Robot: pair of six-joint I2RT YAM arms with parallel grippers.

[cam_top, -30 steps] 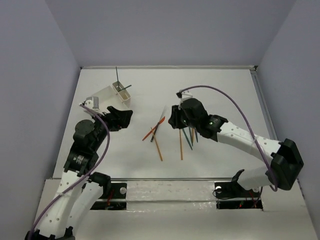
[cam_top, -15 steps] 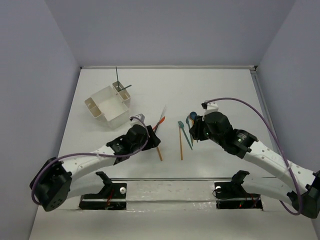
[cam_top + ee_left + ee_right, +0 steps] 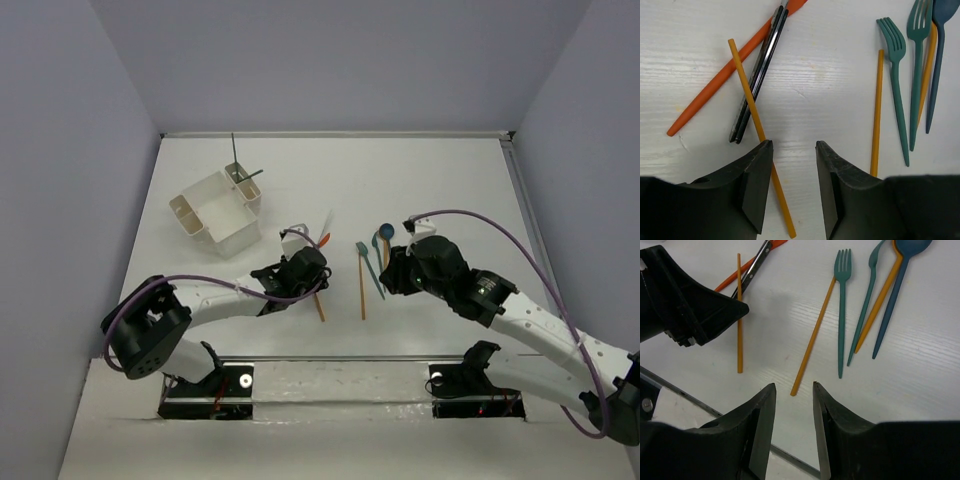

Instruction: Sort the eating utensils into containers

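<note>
Left gripper (image 3: 792, 187): jaws apart and empty, low over the left cluster. The yellow stick (image 3: 756, 120) passes under 1 finger.
Right gripper (image 3: 794, 427): jaws apart and empty, hanging just near of the right cluster.
Left cluster: the yellow stick crosses a red stick (image 3: 715, 92) and a black pair (image 3: 760, 75). All lie flat on the table.
Right cluster: 2 teal forks (image 3: 896, 85), 2 orange sticks (image 3: 811, 340) and 1 dark blue spoon (image 3: 892, 295) lie roughly parallel, and some overlap.
Box (image 3: 238, 236): white, at the far left, well apart from both clusters. Its large middle compartment looks empty.
Done: 2 dark sticks (image 3: 236, 160) stand in the box's far end compartment, 1 upright and 1 leaning.
Remaining: at least 9 pieces lie loose, so the sort looks to be at an early stage.
Look of the utensils: thin, smooth plastic that lies flush on the table, probably awkward to pinch where pieces cross.
</note>
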